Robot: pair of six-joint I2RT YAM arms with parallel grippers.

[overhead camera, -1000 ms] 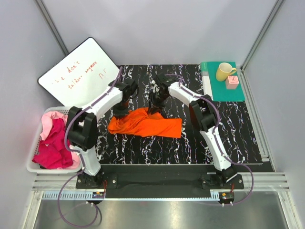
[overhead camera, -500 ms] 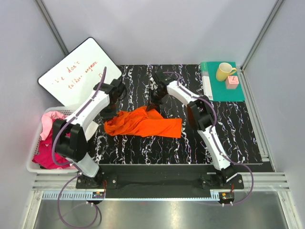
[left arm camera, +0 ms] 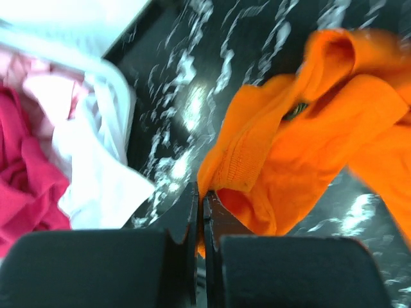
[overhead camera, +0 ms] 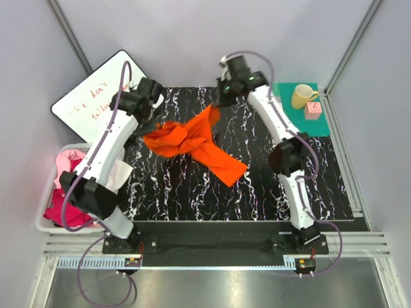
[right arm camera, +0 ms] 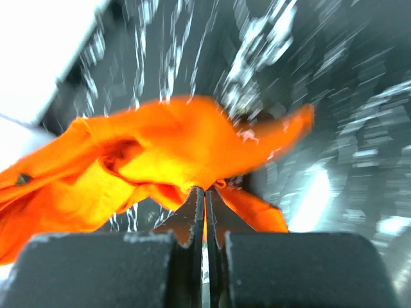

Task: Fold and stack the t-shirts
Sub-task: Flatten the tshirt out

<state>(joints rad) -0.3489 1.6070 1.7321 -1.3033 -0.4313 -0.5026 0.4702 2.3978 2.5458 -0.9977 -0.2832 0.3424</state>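
Observation:
The orange t-shirt (overhead camera: 192, 141) hangs crumpled in the air above the black marbled table (overhead camera: 192, 199), stretched between both grippers. My left gripper (overhead camera: 149, 128) is shut on its left edge; the left wrist view shows the cloth (left arm camera: 302, 147) pinched between the jaws. My right gripper (overhead camera: 218, 106) is shut on its upper right corner; the right wrist view shows the cloth (right arm camera: 173, 147) in its jaws. A loose end trails down to the table at the right (overhead camera: 231, 170). Magenta and pale pink t-shirts (overhead camera: 67, 192) lie in the white basket (overhead camera: 45, 224) at the left.
A whiteboard (overhead camera: 96, 96) with red writing leans at the back left. A teal mat (overhead camera: 321, 125) at the back right carries a yellow mug (overhead camera: 302, 96) and a small pink block (overhead camera: 313, 110). Grey walls enclose the table.
Both grippers have risen and moved toward the back, lifting the orange t-shirt off the table. The shirt has gone from lying flat to hanging stretched between them.

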